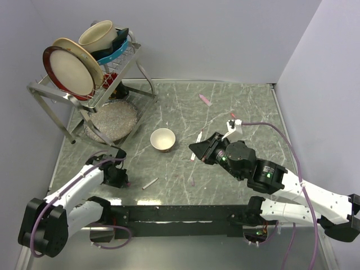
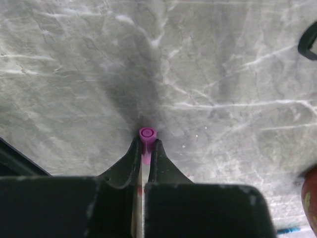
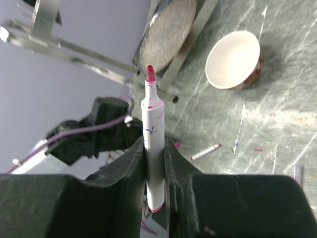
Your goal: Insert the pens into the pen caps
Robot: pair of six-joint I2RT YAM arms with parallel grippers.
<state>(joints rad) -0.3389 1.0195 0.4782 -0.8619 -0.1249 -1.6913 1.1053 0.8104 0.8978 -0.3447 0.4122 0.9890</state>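
Note:
My left gripper [image 1: 124, 180] rests low over the table at the near left. In the left wrist view it [image 2: 146, 145] is shut on a small magenta pen cap [image 2: 147, 134]. My right gripper [image 1: 194, 151] hovers right of the small bowl [image 1: 163, 139]. In the right wrist view it [image 3: 154, 145] is shut on a white pen [image 3: 152, 124] with a red tip, which crosses the jaws and points towards the back of the table. Another white pen [image 1: 150, 183] lies on the table between the arms and also shows in the right wrist view [image 3: 205, 152]. A pink pen [image 1: 205, 100] lies at the back.
A metal dish rack [image 1: 84, 90] with plates and a cup stands at the back left, over a round silvery dish [image 1: 112, 121]. A lilac cap [image 3: 297, 173] and a small pink bit [image 3: 258, 149] lie on the marble table. Walls close the left, back and right.

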